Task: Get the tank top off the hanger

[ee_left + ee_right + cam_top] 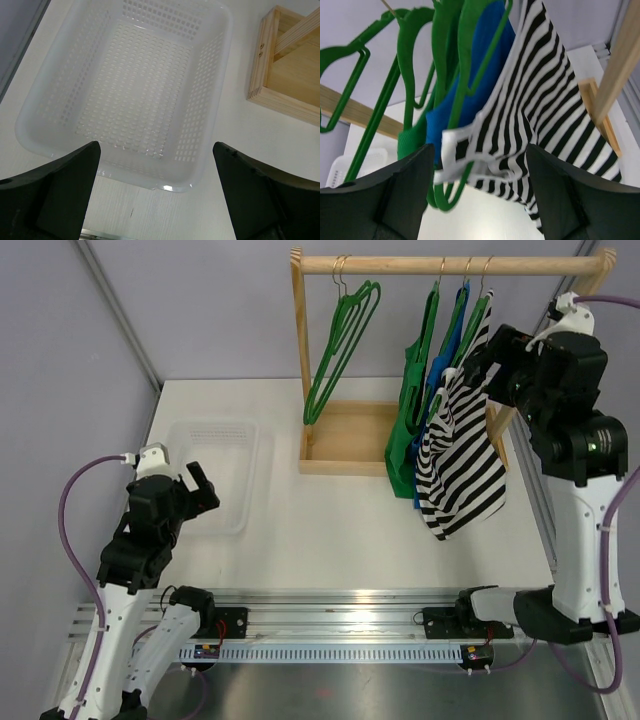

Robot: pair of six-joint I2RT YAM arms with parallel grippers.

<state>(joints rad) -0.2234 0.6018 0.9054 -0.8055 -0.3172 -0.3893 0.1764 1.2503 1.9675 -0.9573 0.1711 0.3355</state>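
Top view: your striped top (462,465) hangs at the right end of the rail (450,263), with the right gripper (478,362) at its shoulder. You can't tell contact from here. The left gripper (198,488) is by the basket (215,435).
Left wrist: jaws wide open and empty.
Right wrist: jaws apart, astride the top's white-edged strap. Green hangers (442,40) crowd the left.

White links (582,530) and black joints (150,530), looping purple cables (62,510), several green lights (597,446) on the right arm (560,370).
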